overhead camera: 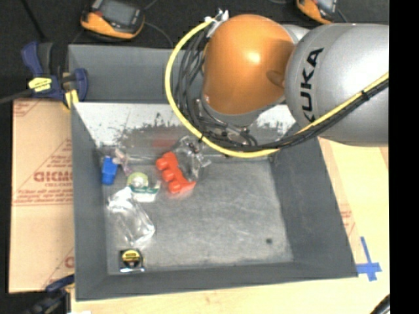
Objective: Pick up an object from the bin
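My gripper (194,157) reaches down below the arm's orange cover, near the back middle of the bin. Its metal fingers stand just to the right of a red lumpy plastic block (172,172), close to it or touching its right side. Left of the red block lies a small round green and white thing (139,182). A blue plastic piece (109,171) sits further left, near the bin's left wall.
A crumpled clear plastic wrapper (131,216) lies at the front left. A small black and yellow tape measure (131,258) rests in the front left corner. The arm and its orange cover hang over the back right of the bin.
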You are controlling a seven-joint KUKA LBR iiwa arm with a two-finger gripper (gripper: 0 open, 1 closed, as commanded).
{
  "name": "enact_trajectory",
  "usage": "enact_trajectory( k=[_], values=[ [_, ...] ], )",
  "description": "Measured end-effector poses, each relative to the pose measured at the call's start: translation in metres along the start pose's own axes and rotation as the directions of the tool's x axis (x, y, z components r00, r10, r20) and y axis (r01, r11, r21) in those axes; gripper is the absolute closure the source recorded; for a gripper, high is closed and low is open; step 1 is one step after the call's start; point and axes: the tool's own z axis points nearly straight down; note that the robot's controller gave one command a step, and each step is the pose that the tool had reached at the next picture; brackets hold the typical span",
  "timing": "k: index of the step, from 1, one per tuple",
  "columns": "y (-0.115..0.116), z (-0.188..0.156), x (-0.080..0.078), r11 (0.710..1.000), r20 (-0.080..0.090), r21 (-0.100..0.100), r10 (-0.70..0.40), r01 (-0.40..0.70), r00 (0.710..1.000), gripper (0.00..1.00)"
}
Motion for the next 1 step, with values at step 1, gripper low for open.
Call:
enact_trajectory(
  k=[1],
  values=[
    [0.0647,0.0778,0.0333,0.956,-0.013,-0.012,-0.295,0.295,0.956,1.0]
  ],
)
